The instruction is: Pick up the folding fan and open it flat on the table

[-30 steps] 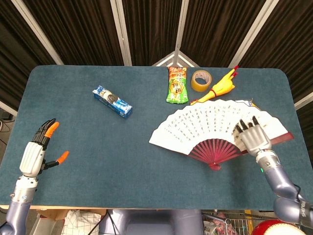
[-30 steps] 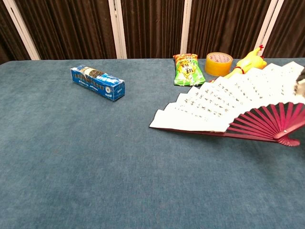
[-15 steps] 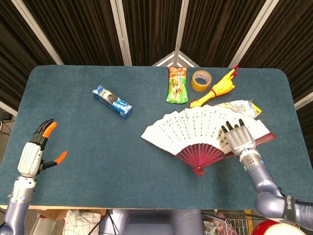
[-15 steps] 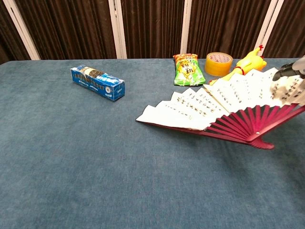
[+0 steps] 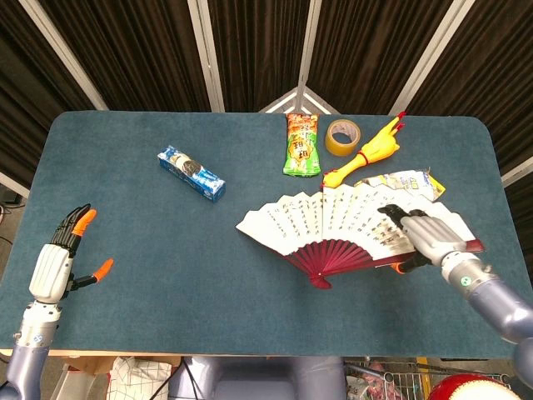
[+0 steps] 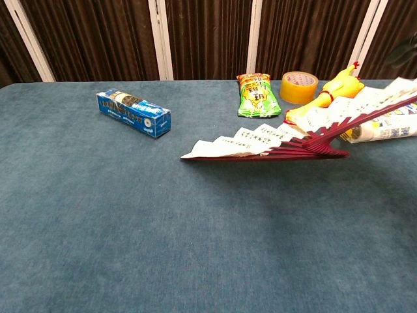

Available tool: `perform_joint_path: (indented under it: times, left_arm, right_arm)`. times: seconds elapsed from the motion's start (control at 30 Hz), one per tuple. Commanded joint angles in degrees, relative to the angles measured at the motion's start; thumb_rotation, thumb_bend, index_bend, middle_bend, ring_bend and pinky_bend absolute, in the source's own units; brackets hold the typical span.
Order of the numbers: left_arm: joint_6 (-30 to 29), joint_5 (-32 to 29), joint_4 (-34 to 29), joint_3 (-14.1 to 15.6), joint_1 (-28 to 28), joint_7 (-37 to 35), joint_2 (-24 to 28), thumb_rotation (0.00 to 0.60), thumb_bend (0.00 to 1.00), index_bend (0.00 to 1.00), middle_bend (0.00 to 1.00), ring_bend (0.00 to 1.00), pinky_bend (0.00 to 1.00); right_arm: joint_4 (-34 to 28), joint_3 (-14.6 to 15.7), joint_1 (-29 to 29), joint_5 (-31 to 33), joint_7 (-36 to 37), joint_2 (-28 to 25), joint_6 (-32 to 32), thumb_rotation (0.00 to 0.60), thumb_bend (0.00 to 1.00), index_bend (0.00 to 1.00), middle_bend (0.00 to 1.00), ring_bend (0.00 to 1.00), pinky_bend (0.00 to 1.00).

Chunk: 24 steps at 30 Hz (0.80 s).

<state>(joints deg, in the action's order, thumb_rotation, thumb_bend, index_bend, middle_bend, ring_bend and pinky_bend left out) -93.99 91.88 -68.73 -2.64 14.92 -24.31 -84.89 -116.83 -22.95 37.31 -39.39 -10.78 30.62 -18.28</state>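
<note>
We hold the spread folding fan (image 5: 333, 229) by its right edge in our right hand (image 5: 420, 237), tilted off the counter (image 5: 166, 267), while our left hand (image 5: 58, 262) hovers spread and empty.

Right hand (image 5: 429, 237) grips the spread folding fan (image 5: 333, 227) at its right edge; left hand (image 5: 60, 261) empty, fingers apart

Little here can actually be read. The folding fan (image 5: 333, 218), right of centre in the head view, carries columns of dark brush characters, too small to make out. The green snack packet (image 5: 301, 144) at upper centre bears large pale characters, not legible. The blue box (image 6: 133, 113), upper left in the chest view, has blurred print.
</note>
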Motion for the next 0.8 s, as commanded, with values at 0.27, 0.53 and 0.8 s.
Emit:
perform_joint_path:
  times: [0.27, 0.53, 0.8]
  left_arm:
    - [0.6, 0.0, -0.1, 0.0, -0.2, 0.5, 0.0, 0.6, 0.38, 0.07, 0.0, 0.0, 0.1]
    - [0.7, -0.2, -0.1, -0.5, -0.3, -0.1, 0.2, 0.6, 0.38, 0.07, 0.0, 0.0, 0.1]
    - [0.6, -0.1, -0.1, -0.7, -0.5, -0.3, 0.2, 0.6, 0.38, 0.07, 0.0, 0.0, 0.1]
  right_arm:
    - [3.9, 5.1, 3.9, -10.5, -5.0, -5.1, 5.7, 0.6, 0.34, 0.0, 0.0, 0.21, 0.07]
    - [4.0, 14.5, 11.5, -4.4, -4.7, -5.4, 12.2, 0.6, 0.34, 0.0, 0.0, 0.18, 0.04]
    - [10.1, 15.9, 20.6, 0.2, 8.9, -5.4, 36.3, 0.6, 0.34, 0.0, 0.0, 0.12, 0.0]
